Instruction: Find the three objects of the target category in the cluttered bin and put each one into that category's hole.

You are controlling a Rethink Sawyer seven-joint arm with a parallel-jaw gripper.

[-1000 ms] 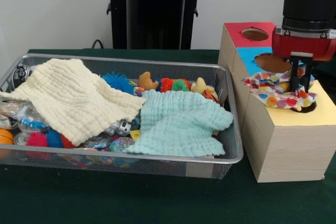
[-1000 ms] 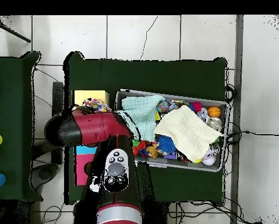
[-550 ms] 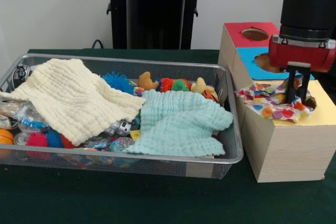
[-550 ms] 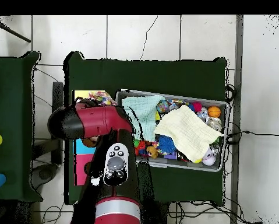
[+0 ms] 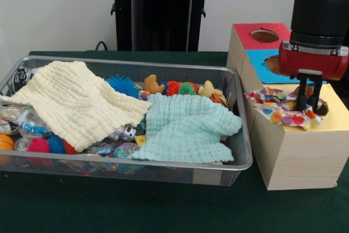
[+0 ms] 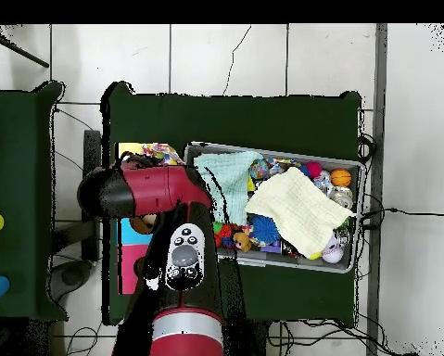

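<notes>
A polka-dot cloth lies bunched on the yellow top of the wooden box, spilling over its left edge and covering most of the yellow hole. My gripper reaches straight down into that cloth, shut on it, with its tips buried in the folds. In the overhead view the red arm hides the gripper, and only a corner of the polka-dot cloth shows beside it. A cream cloth and a mint cloth lie spread in the wire bin.
The box also has a blue top and a red top, each with a round hole. Under the cloths the bin holds spiky balls, plush toys and small wrapped items. The bin's right wall stands close to the box.
The gripper has moved a little away from the blue top, over the yellow top, and the polka-dot cloth has shifted with it, still resting on the box.
</notes>
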